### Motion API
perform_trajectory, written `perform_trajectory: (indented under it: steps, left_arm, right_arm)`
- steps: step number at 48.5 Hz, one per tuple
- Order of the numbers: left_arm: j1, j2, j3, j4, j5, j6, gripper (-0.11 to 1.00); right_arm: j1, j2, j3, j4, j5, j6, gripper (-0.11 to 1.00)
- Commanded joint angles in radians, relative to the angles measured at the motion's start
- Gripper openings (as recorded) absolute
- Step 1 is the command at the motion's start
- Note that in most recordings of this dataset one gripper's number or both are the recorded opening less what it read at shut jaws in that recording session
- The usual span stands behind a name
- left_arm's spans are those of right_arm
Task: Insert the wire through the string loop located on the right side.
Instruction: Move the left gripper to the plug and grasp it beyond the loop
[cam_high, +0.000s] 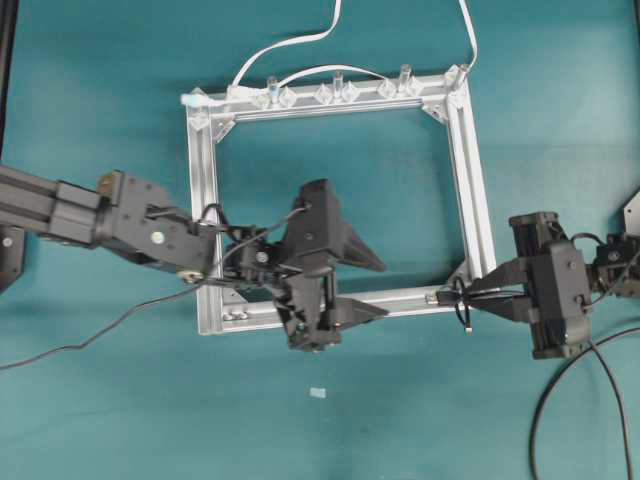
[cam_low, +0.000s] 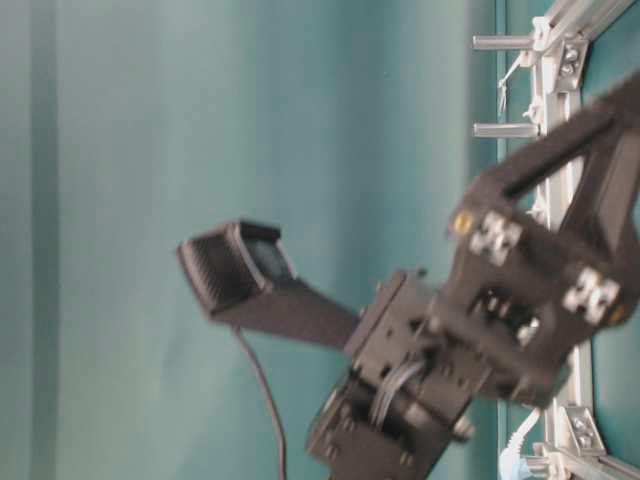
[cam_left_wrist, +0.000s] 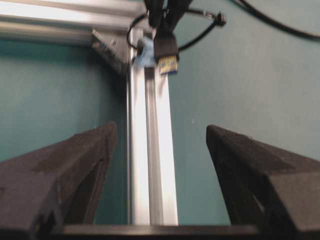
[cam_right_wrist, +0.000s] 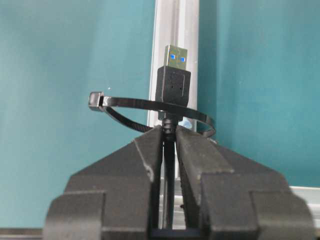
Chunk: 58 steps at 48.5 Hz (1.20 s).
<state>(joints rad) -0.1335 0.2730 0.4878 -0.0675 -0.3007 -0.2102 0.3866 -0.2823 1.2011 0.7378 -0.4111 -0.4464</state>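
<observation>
The right hand is clamping the wire just behind its plug, which is poking through the string loop at the aluminium frame's corner, toward the desk's right edge. The left hand is hovering over the frame's rail, jaws spread wide and empty.

The plug of the wire stands past the string loop, over the frame rail. Bare rail lies between it and the wide-spread left claw.
</observation>
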Motion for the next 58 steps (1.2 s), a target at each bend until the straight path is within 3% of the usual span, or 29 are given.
perform_trajectory:
  steps: [1, 28, 58]
  left_arm:
    - [0.006, 0.006, -0.055, 0.003, -0.005, -0.006, 0.75]
    - [0.028, 0.164, -0.249, 0.002, -0.003, -0.008, 0.77]
    - [0.023, 0.183, -0.268, 0.003, 0.014, -0.046, 0.77]
  right_arm:
    - [-0.002, -0.003, -0.011, 0.0, -0.02, -0.002, 0.11]
    - [-0.002, -0.003, -0.008, 0.0, -0.025, -0.002, 0.11]
    - [-0.002, 0.014, -0.014, -0.003, -0.044, -0.003, 0.11]
